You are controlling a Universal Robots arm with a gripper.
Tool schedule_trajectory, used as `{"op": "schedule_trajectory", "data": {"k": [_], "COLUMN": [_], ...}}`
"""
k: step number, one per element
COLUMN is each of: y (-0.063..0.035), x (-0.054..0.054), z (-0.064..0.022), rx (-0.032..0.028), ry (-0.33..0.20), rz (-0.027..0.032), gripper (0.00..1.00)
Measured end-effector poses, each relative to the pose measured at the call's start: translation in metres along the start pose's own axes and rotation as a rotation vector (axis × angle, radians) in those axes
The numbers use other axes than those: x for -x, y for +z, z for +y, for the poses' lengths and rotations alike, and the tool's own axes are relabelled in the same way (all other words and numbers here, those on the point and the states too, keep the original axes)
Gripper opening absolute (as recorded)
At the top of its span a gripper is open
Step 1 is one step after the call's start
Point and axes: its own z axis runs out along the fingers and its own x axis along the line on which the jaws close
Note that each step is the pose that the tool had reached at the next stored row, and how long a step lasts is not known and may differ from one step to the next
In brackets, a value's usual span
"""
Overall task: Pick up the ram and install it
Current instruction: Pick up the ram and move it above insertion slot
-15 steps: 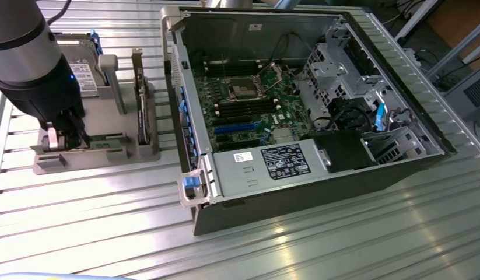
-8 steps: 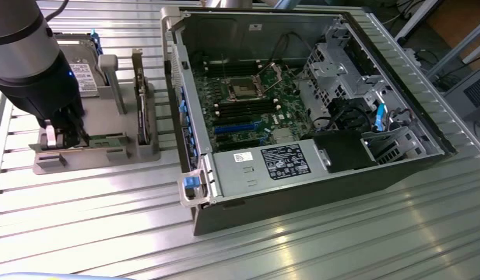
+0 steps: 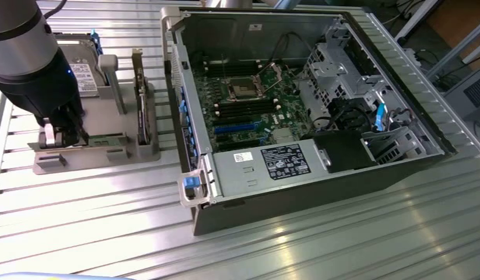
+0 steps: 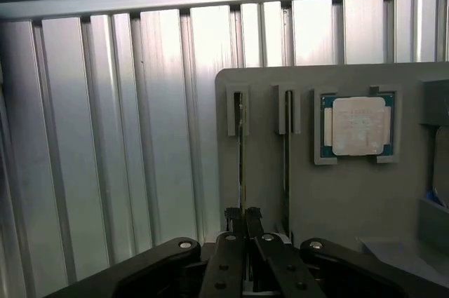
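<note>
- Right, the gripper point(image 4: 243, 215) is down at the holder point(image 4: 337, 200), jaws clenched on the thin top edge of the ram point(image 4: 242, 151).
- The ram stands edge-on above its slot in the holder, and as far as I can judge it is lifted.
- A second stick point(image 4: 287, 144) sits in the slot just beside it, clear of the gripper.
- The processor point(image 4: 358, 125) lies flat in its own pocket on the same holder, beyond the second stick.
- In the exterior view the holder sits at nine o'clock of the open case point(image 3: 302, 201), well apart from the board point(image 3: 259, 96).
- The hard drive point(image 3: 83, 73) stands at twelve o'clock of the gripper.
- Step in hand, I'd say, is the pick-up: the grip is made, the ram is above the holder, and the install is not begun.
- My read is that a move from here calls for a straight lift clear of the holder and a carry to the case.
- The ram should be kept upright, so it neither binds nor brushes its neighbour.
- The grip seems near one end of the ram, so a firm hold matters, since a long thin board may tip.
- Going into the case would call for lining the ram up, edge down, with the dark sockets on the board.
</note>
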Motion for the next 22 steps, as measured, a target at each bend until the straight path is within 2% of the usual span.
{"op": "schedule_trajectory", "data": {"k": [22], "y": [-0.0233], "x": [-0.001], "z": [-0.0009], "rx": [0.0000], "ry": [0.000], "rz": [0.0004], "gripper": [0.12]}}
